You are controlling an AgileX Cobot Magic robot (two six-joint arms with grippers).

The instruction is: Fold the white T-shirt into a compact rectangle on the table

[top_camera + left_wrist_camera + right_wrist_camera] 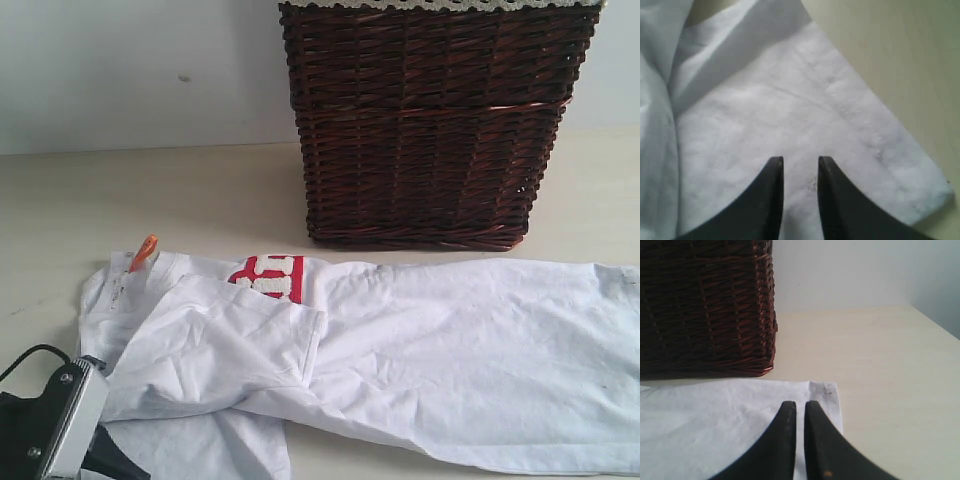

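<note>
The white T-shirt [450, 340] lies spread across the table [150, 190], its length running to the right. One sleeve [230, 340] is folded over the chest and half covers the red patch [268, 277]. An orange neck tag [146, 250] sticks up at the collar. My left gripper [800, 159] hovers over the sleeve cloth [790, 100], open by a small gap with nothing between its fingers. Its wrist housing [55, 420] shows at the lower left. My right gripper [800, 402] is shut, with nothing seen in it, well above the shirt's hem corner [827, 390].
A dark brown wicker basket [430, 120] stands right behind the shirt, close to its far edge, with its corner [767, 365] near the right gripper. Bare tabletop [890, 365] stretches beyond the hem, and a pale wall rises behind.
</note>
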